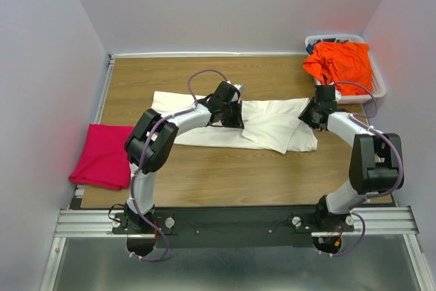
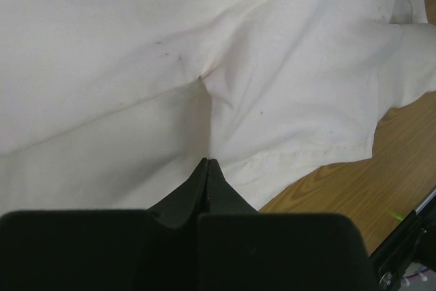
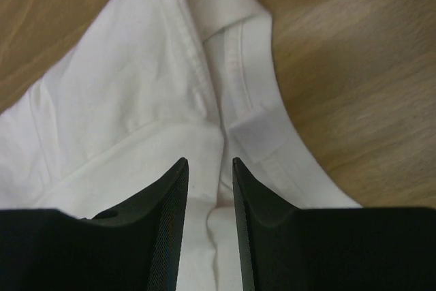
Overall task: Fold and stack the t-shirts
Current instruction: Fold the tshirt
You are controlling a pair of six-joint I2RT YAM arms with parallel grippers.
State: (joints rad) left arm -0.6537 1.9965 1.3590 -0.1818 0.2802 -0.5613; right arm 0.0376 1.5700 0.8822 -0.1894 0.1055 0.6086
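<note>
At mid-worktop (image 1: 225,175), left fingers (image 2: 197,189) are pressed together, tips on the white shirt (image 1: 272,124). Slightly parted, right fingers (image 3: 170,209) straddle a fold by its collar (image 3: 262,93). Folded at the left edge lies the pink shirt (image 1: 105,155). Far right, the orange shirt (image 1: 340,63) sits crumpled in the basket (image 1: 378,86).

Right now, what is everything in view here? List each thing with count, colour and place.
white t-shirt: 1, cream-white, spread across the middle of the table
pink t-shirt: 1, magenta, at the table's left edge
orange t-shirt: 1, bright orange, heaped in the basket
basket: 1, white plastic, far right corner
table: 1, brown wood, under the shirts
left gripper: 1, black, shut, tips at the white t-shirt
right gripper: 1, black, open, astride a fold by the white t-shirt's collar
</note>
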